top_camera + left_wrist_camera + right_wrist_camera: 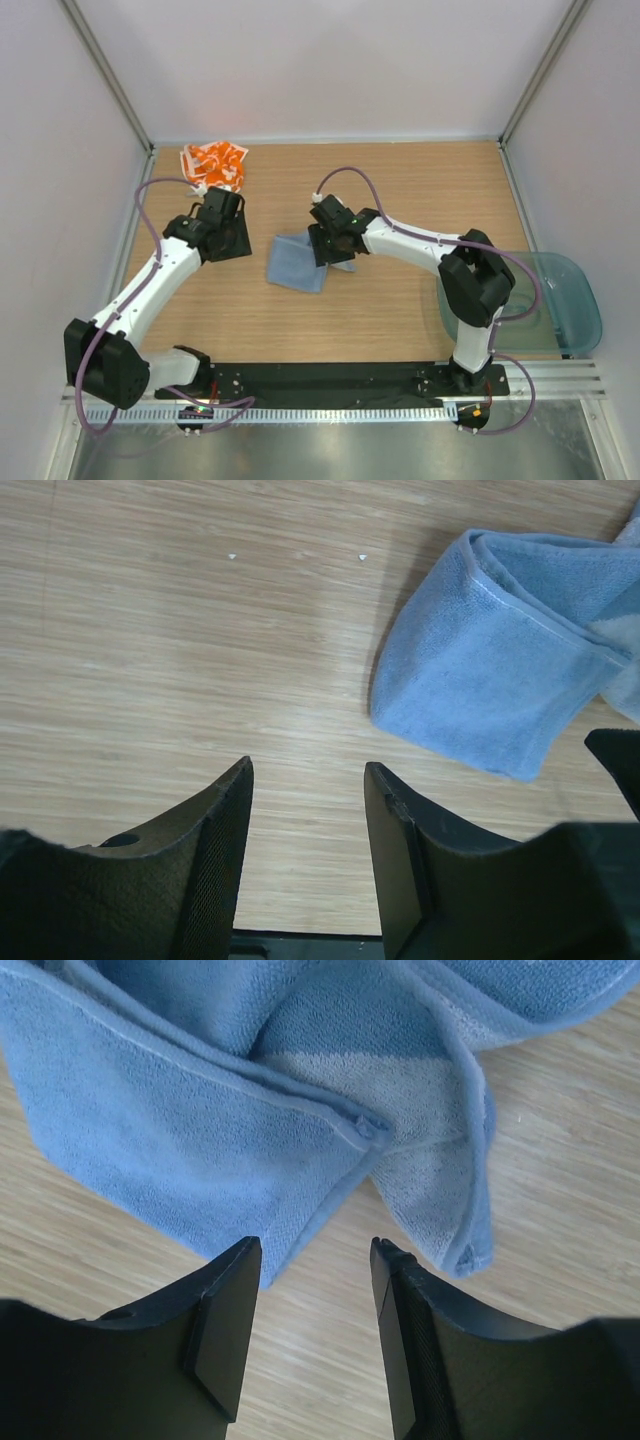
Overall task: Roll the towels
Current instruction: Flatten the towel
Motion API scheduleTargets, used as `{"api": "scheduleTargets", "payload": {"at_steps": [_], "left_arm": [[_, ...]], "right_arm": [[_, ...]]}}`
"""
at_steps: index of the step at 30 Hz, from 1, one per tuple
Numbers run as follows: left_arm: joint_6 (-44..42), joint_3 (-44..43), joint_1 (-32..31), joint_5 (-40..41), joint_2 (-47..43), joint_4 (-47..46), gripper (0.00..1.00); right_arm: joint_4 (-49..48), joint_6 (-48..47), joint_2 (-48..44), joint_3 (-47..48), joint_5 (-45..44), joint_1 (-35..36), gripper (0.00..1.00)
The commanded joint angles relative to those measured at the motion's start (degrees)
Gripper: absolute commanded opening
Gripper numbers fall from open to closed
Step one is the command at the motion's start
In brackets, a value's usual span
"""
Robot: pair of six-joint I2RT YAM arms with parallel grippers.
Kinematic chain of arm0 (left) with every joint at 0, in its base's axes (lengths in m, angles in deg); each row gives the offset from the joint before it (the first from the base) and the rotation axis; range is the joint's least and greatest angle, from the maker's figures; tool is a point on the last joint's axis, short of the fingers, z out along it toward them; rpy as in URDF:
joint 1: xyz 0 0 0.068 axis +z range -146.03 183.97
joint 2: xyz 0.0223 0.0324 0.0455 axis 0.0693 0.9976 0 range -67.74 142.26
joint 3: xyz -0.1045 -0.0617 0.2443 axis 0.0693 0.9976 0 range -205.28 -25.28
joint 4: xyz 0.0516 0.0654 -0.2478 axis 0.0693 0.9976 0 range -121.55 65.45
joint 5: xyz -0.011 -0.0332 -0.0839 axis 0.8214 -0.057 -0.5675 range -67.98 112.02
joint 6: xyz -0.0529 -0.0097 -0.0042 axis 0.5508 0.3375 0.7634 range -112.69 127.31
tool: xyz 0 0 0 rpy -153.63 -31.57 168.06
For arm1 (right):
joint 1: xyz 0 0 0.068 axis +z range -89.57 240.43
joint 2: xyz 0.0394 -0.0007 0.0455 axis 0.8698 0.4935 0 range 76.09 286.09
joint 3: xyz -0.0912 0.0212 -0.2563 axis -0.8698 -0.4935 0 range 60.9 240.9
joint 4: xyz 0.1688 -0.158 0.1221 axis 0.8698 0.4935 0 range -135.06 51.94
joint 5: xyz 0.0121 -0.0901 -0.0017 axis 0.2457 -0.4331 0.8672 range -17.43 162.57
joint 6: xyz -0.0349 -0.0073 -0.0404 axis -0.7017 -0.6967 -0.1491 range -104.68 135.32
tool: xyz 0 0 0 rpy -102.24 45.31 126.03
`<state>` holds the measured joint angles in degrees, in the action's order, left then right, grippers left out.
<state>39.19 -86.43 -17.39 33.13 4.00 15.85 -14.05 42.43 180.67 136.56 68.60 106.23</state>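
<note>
The pale grey-blue towel [296,264] lies loosely folded on the wooden table [400,190], near its middle. The white and orange towel [213,166] sits crumpled at the far left corner. My right gripper [331,247] hovers at the blue towel's right edge. In the right wrist view its jaws [315,1247] are open, with only bare wood between them and a corner of the blue towel [200,1130] just ahead. My left gripper [234,240] stands left of the blue towel, also open [308,770] and holding nothing. The blue towel [490,660] lies ahead of it, to the right.
A translucent teal plastic tray [572,298] sits at the table's right edge, beside the right arm's base. White walls enclose the table on three sides. A black mounting rail [330,380] runs along the near edge.
</note>
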Motion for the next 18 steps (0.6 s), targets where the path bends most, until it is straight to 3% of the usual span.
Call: {"api": "scheduleTargets", "payload": {"at_steps": [1, 18], "left_arm": [[-1.73, -0.11, -0.08, 2.51, -1.17, 0.85, 0.5], [-1.29, 0.41, -0.17, -0.04, -0.82, -0.73, 0.5]], "right_arm": [[-1.21, -0.92, 1.07, 4.49, -1.22, -0.01, 0.54], [0.2, -2.15, 8.01, 9.42, -4.38, -1.5, 0.49]]}}
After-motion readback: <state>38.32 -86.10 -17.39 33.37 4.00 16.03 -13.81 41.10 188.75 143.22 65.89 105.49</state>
